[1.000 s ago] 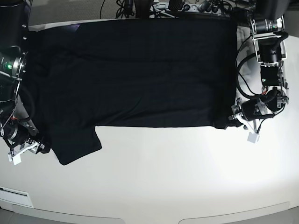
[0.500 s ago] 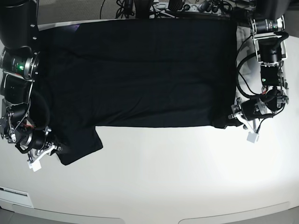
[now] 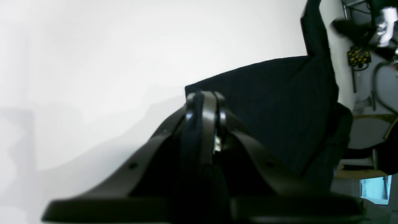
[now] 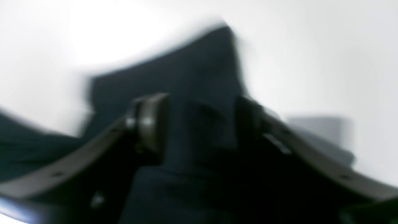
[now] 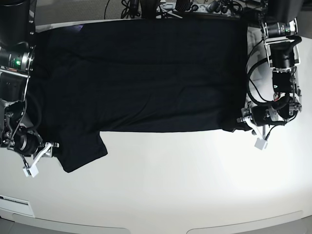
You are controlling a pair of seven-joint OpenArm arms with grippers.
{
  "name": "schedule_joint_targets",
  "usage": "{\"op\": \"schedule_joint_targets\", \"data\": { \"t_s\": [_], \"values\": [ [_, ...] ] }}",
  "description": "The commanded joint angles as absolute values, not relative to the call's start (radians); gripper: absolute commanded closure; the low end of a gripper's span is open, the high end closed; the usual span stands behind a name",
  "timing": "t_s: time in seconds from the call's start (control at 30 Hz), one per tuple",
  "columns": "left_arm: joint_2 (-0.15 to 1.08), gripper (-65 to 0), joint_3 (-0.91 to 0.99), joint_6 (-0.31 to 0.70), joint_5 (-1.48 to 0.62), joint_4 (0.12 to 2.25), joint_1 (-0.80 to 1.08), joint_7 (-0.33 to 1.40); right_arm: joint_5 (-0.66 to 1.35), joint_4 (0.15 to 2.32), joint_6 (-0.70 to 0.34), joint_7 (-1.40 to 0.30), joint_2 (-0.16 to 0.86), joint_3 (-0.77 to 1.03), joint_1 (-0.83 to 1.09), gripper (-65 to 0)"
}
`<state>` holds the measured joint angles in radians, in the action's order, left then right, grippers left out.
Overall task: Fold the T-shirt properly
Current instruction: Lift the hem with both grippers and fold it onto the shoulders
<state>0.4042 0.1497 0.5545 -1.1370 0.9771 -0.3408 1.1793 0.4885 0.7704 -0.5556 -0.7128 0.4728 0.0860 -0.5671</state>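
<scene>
T-shirt (image 5: 141,78) lies flat on the counter (image 5: 170,185). My left gripper (image 3: 203,102) pinches its hem corner; right gripper (image 4: 199,124) is spread over the sleeve. Uneven lifting could bunch it.

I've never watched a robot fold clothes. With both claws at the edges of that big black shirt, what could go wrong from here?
Two risks, as I judge it.

The right gripper looks open around the T-shirt sleeve; its view is blurred, so it may close on too little cloth and slip.

The left gripper is shut on the hem corner. If only that arm lifts, the shirt could drag askew across the table and fold crooked.
</scene>
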Motion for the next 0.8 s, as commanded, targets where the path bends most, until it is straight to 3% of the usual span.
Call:
{"op": "schedule_joint_targets", "data": {
  "t_s": [0.0,0.1,0.23,0.3,0.37,0.4,0.47,0.5,0.77],
  "values": [
    [0.405,0.0,0.144,0.539,-1.138,0.975,-0.347,1.205,0.488,0.784,-0.555,-0.654,0.482,0.091,-0.582,-37.9],
    [0.404,0.0,0.144,0.539,-1.134,0.975,-0.347,1.206,0.510,0.783,-0.566,-0.640,0.462,0.091,-0.525,-37.8],
    [0.404,0.0,0.144,0.539,-1.135,0.975,-0.350,1.205,0.604,0.783,-0.686,-0.651,0.432,0.091,-0.484,-37.7],
    [0.405,0.0,0.144,0.539,-1.134,0.975,-0.349,1.206,0.654,0.783,-0.698,-0.672,0.424,0.091,-0.484,-36.8],
    [0.405,0.0,0.144,0.539,-1.132,0.975,-0.348,1.207,0.683,0.783,-0.698,-0.697,0.421,0.091,-0.500,-31.1],
    [0.405,0.0,0.144,0.539,-1.128,0.975,-0.348,1.206,0.684,0.784,-0.698,-0.702,0.421,0.091,-0.514,-24.3],
    [0.405,0.0,0.144,0.540,-1.127,0.975,-0.349,1.206,0.686,0.785,-0.698,-0.746,0.425,0.091,-0.549,-4.5],
    [0.404,0.0,0.144,0.544,-1.127,0.975,-0.350,1.206,0.707,0.789,-0.698,-0.789,0.429,0.091,-0.569,0.0],
    [0.403,0.0,0.144,0.690,-1.156,0.975,-0.390,1.213,1.202,0.938,-0.698,-1.226,0.536,0.090,-0.611,0.0]
  ]
}}
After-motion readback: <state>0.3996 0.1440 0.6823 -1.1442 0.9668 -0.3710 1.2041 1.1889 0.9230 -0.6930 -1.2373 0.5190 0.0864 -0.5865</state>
